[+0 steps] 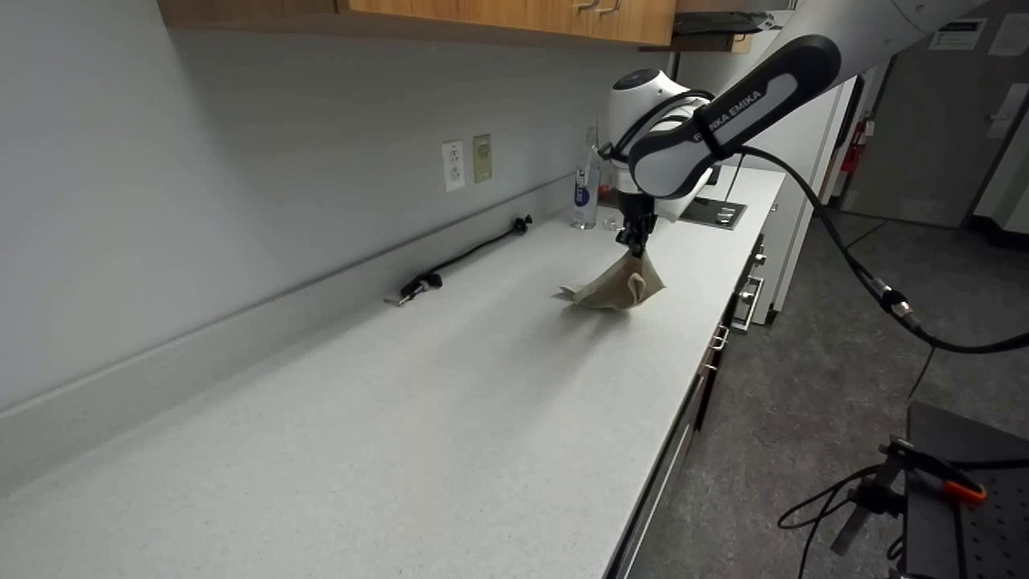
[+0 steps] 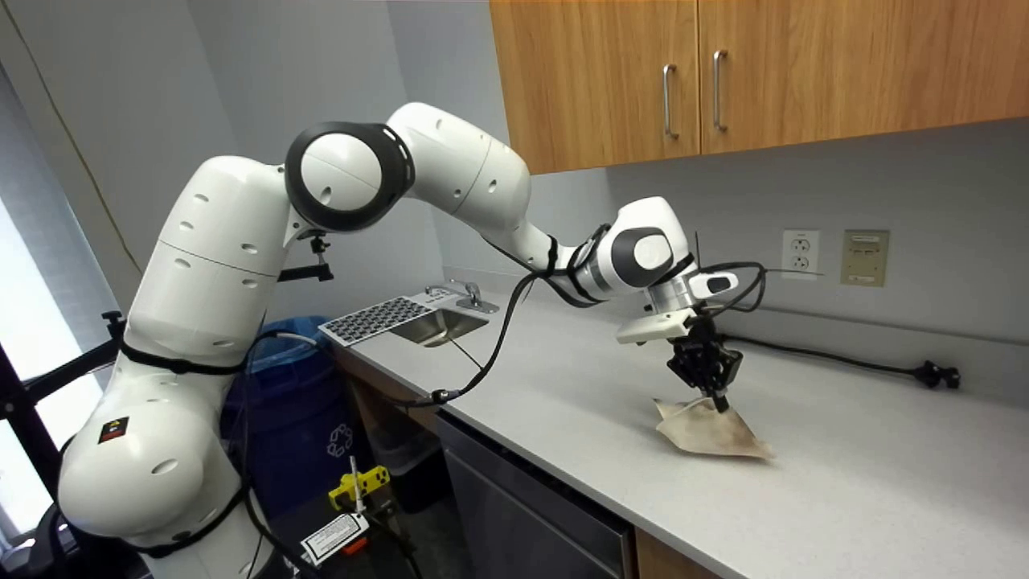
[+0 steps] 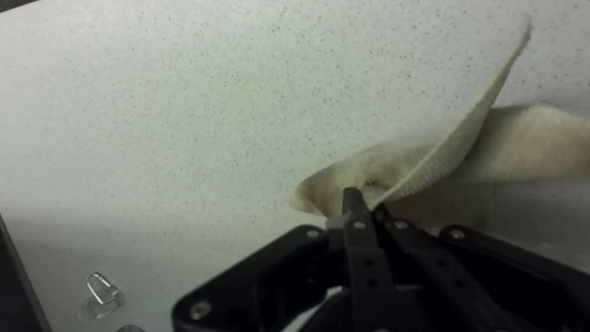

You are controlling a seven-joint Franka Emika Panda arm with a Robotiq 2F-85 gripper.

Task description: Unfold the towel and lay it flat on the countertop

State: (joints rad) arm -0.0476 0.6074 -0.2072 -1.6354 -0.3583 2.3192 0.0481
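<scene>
In an exterior view, a cream-beige towel (image 1: 612, 288) is seen right of centre, its top pinched between the fingertips of a black gripper (image 1: 636, 252) and its folds draped down toward a pale, speckled countertop (image 1: 386, 434). Above and left of the towel, a clear bottle (image 1: 584, 197) is stood upright; further left, a black flexible rod (image 1: 473, 252) is laid.

In an exterior view, the towel is clutched from above, right of centre, by a white robot arm (image 2: 462, 157) stretched across from lower left. A sink (image 2: 438, 328) is shown left of centre.

In the wrist view, a fold of the towel is squeezed between the fingers at lower centre. A thin flap is pointed to the upper right, and a small clear piece with a loop (image 3: 102, 295) is seen at lower left.
</scene>
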